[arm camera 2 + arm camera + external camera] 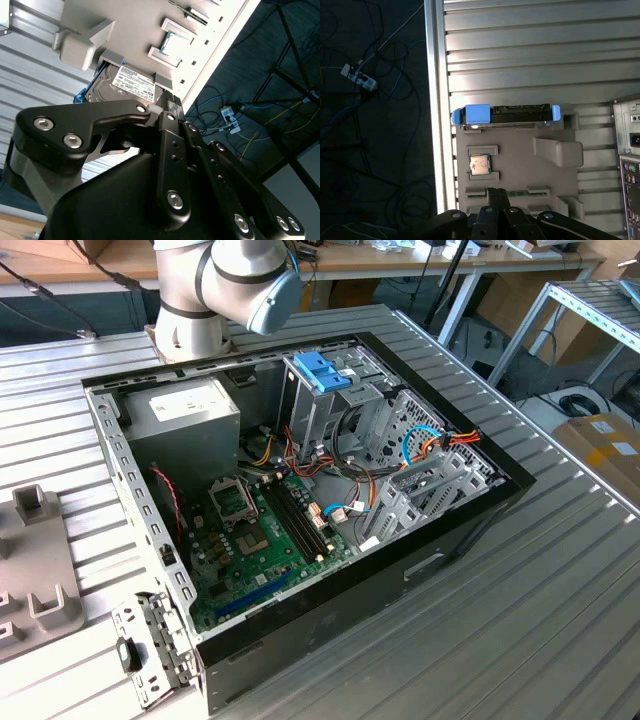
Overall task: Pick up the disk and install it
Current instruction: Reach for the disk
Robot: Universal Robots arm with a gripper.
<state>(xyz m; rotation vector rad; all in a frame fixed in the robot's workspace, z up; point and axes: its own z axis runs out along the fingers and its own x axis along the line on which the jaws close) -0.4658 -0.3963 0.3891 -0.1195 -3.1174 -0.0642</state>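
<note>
Pincer [496, 194] together, gripping nothing; hovered near the disk [507, 114]; found the disk standing on edge in grey fixture [530, 165] on table [520, 50], just beside a processor chip [480, 164].

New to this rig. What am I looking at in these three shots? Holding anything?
One robot arm with a pincer at its end. The exterior view is from a camera off the arm: an open computer case on a slatted metal table, the arm's base beyond it. Both wrist views are from cameras riding on the arm, looking past the pincer at a grey holder tray. In the tray the disk, in its blue frame, stands on edge; a processor chip lies nearby. In the first wrist view the pincer is apart from the disk, so the disk is not held.
</note>
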